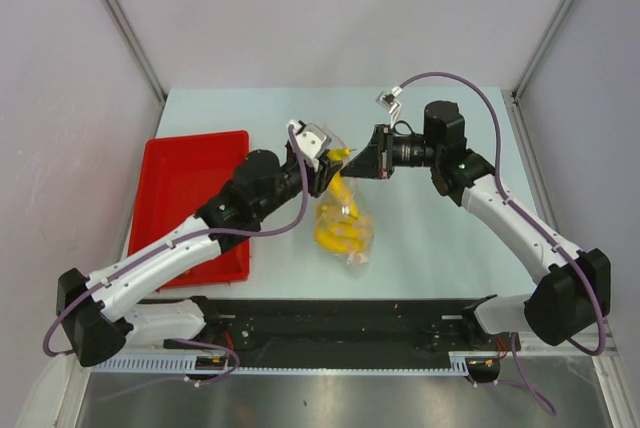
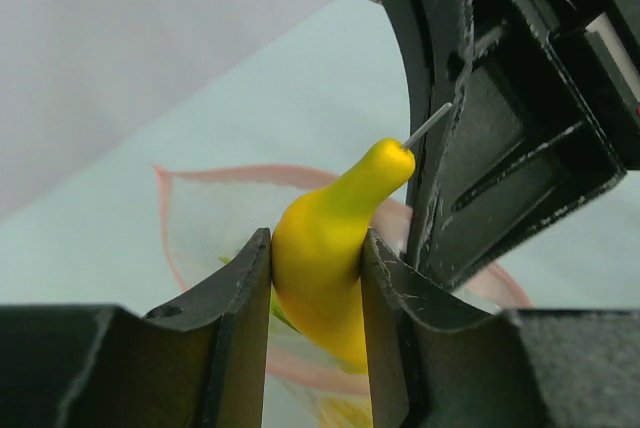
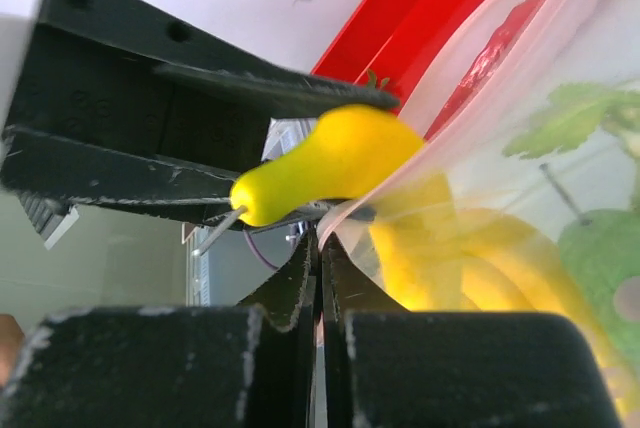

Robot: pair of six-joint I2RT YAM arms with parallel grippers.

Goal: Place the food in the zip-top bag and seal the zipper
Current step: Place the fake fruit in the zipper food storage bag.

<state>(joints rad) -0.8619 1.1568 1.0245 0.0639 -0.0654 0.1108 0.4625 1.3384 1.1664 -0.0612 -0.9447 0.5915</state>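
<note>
My left gripper is shut on a yellow pear, held on its side just above the mouth of the zip-top bag. The bag's pinkish zipper stands apart in an oval below the pear. On the bag's rim, my right gripper is shut and holds that edge up, close beside the left fingers. More food lies inside the clear bag: yellow bananas and a green vegetable. In the right wrist view the pear's stem end pokes past the zipper edge.
A red tray sits on the table left of the bag, under the left arm. The two grippers nearly touch above the bag. White walls and metal posts close off the back and sides.
</note>
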